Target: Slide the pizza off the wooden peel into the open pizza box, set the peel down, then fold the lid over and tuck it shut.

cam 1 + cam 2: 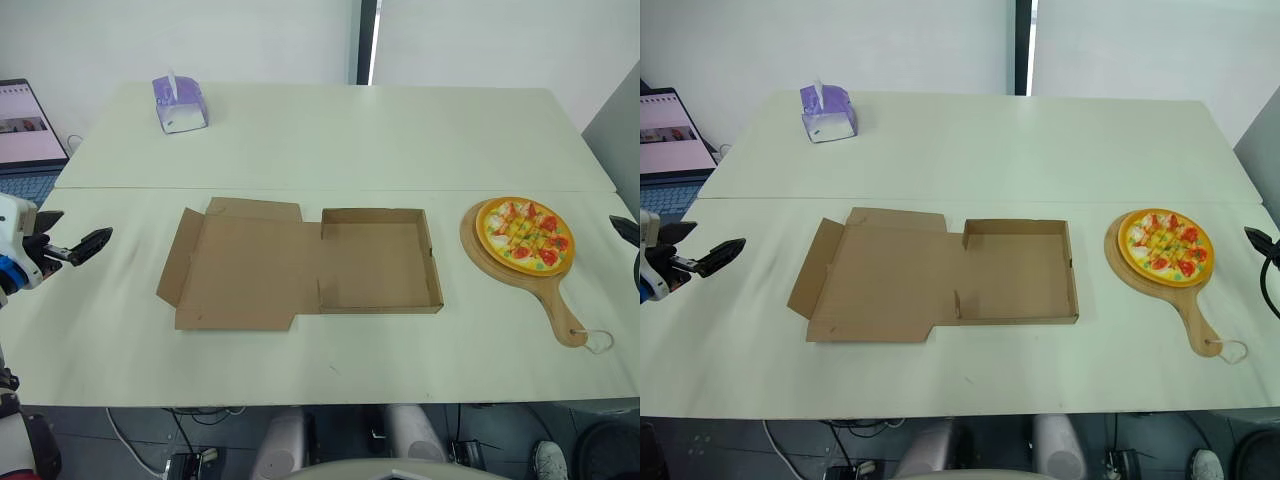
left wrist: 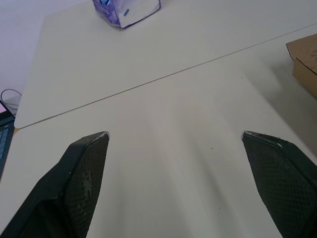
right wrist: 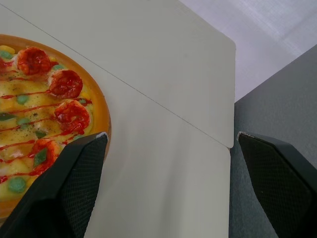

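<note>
Purple tissue box (image 1: 180, 103) far left on table (image 1: 330, 150); laptop (image 1: 25, 140) past left edge. Open pizza box (image 1: 375, 262) mid-table, lid (image 1: 240, 265) flat leftward. Pizza (image 1: 524, 232) on wooden peel (image 1: 560, 305) right of box, near right edge. Left gripper (image 2: 176, 136) over left side, right gripper (image 3: 172, 135) beside pizza: both wide open, empty.

**Tissue box (image 1: 180, 104) and laptop (image 1: 22, 135) flank my workspace**

Two pale tables (image 1: 400, 140) stand pushed together in front of me, with a thin seam (image 1: 330, 188) running left to right between them. The purple tissue box sits on the far table toward my left, a white tissue standing up from its top. Past the tables' left edge, the open laptop shows a lit screen. A white wall (image 1: 200, 40) closes the far side, split by a dark vertical strip (image 1: 366, 40). A grey panel (image 1: 615, 130) rises at the far right. Cables (image 1: 125, 440) trail beneath the near edge.
</note>
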`<state>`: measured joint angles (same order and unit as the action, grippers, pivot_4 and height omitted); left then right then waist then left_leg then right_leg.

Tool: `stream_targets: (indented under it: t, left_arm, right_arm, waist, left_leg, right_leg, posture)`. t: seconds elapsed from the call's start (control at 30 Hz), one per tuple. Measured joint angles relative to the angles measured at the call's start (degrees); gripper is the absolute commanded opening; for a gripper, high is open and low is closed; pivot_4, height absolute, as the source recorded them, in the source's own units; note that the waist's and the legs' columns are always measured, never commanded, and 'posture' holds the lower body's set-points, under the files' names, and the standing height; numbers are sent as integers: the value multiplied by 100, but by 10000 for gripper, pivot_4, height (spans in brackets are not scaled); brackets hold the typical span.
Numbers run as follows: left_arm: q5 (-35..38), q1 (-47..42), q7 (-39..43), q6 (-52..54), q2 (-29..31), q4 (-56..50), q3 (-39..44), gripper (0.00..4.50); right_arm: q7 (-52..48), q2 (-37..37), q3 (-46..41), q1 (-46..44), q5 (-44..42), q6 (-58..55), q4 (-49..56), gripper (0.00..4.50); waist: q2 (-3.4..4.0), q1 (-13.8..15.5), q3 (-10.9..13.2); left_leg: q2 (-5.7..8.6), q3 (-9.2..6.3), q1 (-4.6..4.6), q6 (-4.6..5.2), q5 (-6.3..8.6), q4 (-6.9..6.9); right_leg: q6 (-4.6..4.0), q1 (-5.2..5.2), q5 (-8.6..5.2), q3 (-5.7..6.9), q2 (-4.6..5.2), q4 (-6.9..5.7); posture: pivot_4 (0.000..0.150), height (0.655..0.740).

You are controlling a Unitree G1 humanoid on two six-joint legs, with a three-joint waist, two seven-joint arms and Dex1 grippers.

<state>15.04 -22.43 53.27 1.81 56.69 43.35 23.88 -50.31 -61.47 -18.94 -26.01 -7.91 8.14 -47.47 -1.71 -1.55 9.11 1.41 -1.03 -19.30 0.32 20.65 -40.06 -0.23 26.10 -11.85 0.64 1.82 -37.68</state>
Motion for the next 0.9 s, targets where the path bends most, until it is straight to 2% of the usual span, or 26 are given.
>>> stream_targets:
  t: [0.27, 0.9]
  left_arm:
    - [-167, -78, -317, -246, 0, 164, -92, 44339]
    - [-142, -82, -417, -356, -1, 243, -96, 44339]
  right_arm:
    - [6, 0, -1, -4, -1, -13, -15, 45000]
    - [24, -1, -52, 28, -61, -201, 1, 45000]
  waist:
    - [0, 1, 0]
    - [0, 1, 0]
  left_leg:
    - [0, 0, 0, 0, 0, 0]
    - [0, 0, 0, 0, 0, 0]
  right_leg:
    - [0, 0, 0, 0, 0, 0]
    - [0, 0, 0, 0, 0, 0]
  posture:
    - [1500, 7400]
    - [1500, 7400]
